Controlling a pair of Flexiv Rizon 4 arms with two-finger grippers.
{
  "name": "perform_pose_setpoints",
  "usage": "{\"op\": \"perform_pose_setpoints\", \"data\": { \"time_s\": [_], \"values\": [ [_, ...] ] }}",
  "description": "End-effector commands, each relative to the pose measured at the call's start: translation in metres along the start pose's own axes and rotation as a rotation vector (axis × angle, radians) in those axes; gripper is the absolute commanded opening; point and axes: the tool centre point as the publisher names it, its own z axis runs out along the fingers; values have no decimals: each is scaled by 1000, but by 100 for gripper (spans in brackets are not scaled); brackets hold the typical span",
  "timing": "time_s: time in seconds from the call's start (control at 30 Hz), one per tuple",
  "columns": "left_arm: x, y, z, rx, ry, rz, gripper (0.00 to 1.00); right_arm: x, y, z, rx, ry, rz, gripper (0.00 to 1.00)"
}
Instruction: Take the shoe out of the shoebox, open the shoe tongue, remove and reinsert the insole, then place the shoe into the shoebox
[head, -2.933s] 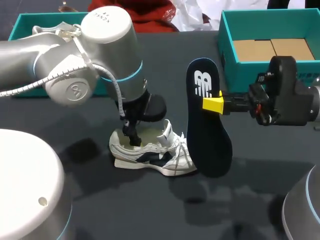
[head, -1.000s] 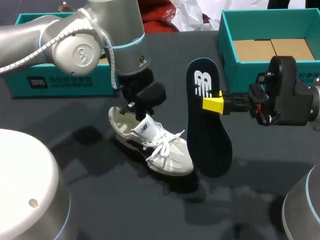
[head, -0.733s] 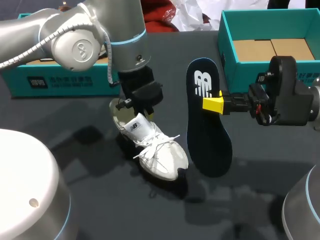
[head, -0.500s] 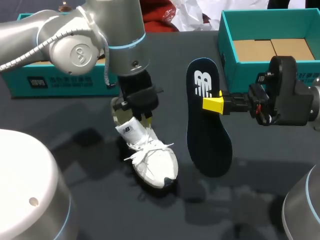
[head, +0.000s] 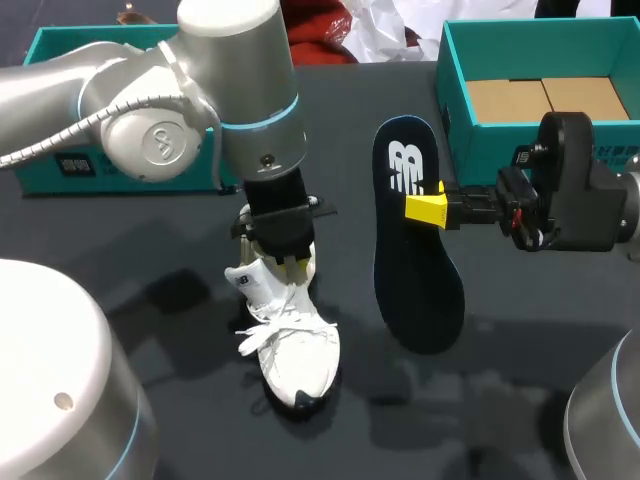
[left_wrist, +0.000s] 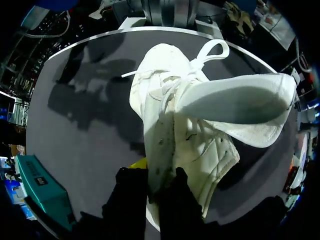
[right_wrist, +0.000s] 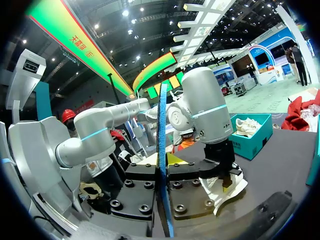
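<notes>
Shoe: white low-top trainer (head: 290, 350) with a dark patch at the toe, out on the dark table (head: 500, 400) left of the middle. The heel is up under the left arm and the toe points at the near edge. Whether the toe touches the table, I can't tell.
Tongue: here it is in the left wrist view, a broad white flap (left_wrist: 240, 102) folded well back, mouth of the shoe wide open.
Laces: loose, white loops (head: 262, 330) spilling off to the side.
Left gripper: down at the heel (head: 283, 262), fingers clamped on the shoe's collar wall, one inside and one outside, yellow tip just peeking.
Insole: dark navy (head: 415, 240) with a white logo, standing upright on edge in the air just right of the shoe, apart from it.
Right gripper: coming in from the right (head: 430, 208), pinching the insole at mid-length. Its own camera sees the insole as a thin blue edge (right_wrist: 162, 165) between the pads.
Shoebox: teal (head: 455, 90), far right corner, brown cardboard (head: 545, 98) inside, no shoe in it.
Second box: teal (head: 60, 165), far left, partly behind the left arm.
</notes>
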Motion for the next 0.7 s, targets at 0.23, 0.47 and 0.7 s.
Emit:
{"op": "perform_pose_setpoints", "data": {
  "time_s": [0.23,0.47,0.7],
  "values": [
    [0,-10,12,-19,-22,70,0,9,-3,-4,-5,-15,0,0],
    [-3,-10,24,-54,-39,141,0,9,-3,-4,-5,-15,0,0],
    [-4,-11,32,-51,-39,161,0,9,-3,-4,-5,-15,0,0]
  ]
}}
